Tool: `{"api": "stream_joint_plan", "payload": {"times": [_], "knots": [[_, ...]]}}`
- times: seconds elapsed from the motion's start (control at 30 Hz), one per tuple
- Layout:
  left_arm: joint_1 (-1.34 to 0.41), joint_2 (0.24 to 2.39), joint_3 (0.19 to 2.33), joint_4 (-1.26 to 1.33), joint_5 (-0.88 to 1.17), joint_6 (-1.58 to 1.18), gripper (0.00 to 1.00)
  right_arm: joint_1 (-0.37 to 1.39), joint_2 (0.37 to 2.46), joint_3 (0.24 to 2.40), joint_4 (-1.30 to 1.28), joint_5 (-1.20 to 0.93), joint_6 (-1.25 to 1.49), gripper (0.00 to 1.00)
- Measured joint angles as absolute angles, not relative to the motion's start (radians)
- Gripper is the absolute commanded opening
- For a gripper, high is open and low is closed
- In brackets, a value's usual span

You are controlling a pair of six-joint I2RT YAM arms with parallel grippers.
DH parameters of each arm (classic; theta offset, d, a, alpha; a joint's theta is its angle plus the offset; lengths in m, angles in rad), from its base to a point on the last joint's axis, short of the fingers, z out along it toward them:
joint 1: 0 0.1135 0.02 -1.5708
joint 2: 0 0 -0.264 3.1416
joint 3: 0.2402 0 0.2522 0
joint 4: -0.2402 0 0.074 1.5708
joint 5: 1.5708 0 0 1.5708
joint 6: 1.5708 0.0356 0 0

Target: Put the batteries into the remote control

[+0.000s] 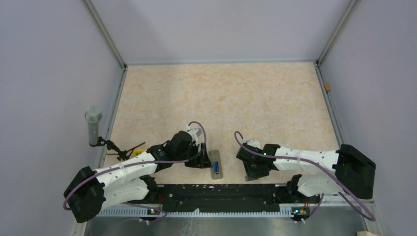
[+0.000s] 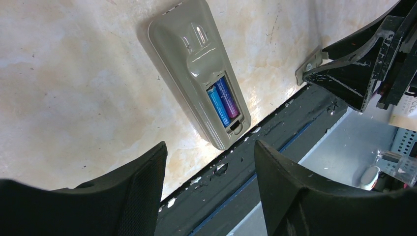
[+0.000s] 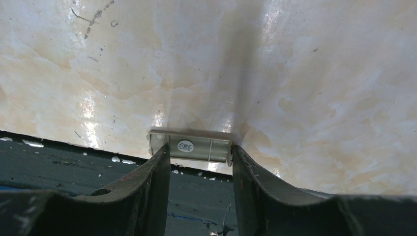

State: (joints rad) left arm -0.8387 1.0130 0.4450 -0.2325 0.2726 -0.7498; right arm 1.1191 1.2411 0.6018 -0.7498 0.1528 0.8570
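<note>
The remote control [image 2: 192, 44] lies face down on the bench [image 1: 221, 98], close to the near edge and about midway between the two arms. Its grey back is up, so the battery bay is open to view. Both batteries [image 2: 222, 101] sit side by side inside that bay, one blue and one more purple. By my reading the loading itself is done and closing the bay is what remains.

The left gripper [image 2: 210, 157] hangs just left of the remote control with its jaws spread wide and nothing between them. It seems placed there to keep the bay unobstructed. The right gripper [image 3: 200, 156] is down at the battery cover [image 3: 191, 146], a small grey piece lying right of the remote control where the bench meets the black rail [image 1: 221, 194]. Its jaws stand a moderate gap apart, one tip at each end of the cover. Whether they press on it I cannot tell.

The left wrist view best shows the batteries seated in the bay, and at its upper right it shows the other gripper low over the cover. Only the right wrist view shows the cover's round sticker and how the tips bracket it. The top view gives the layout, but there the cover is almost hidden under the right gripper.
</note>
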Motion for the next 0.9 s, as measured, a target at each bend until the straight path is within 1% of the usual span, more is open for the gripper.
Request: {"api": "stream_joint_plan", "payload": {"times": [0.6,0.67,0.9], "knots": [[-0.839,1.013,0.445,-0.233,0.272,-0.753,0.67,1.123,1.251,0.625,-0.714,0.190,0.868,0.01],[-0.839,1.013,0.445,-0.233,0.272,-0.752,0.67,1.123,1.261,0.639,-0.712,0.199,0.868,0.04],[-0.839,1.013,0.445,-0.233,0.272,-0.753,0.67,1.124,1.271,0.700,-0.734,0.235,0.856,0.22]]}}
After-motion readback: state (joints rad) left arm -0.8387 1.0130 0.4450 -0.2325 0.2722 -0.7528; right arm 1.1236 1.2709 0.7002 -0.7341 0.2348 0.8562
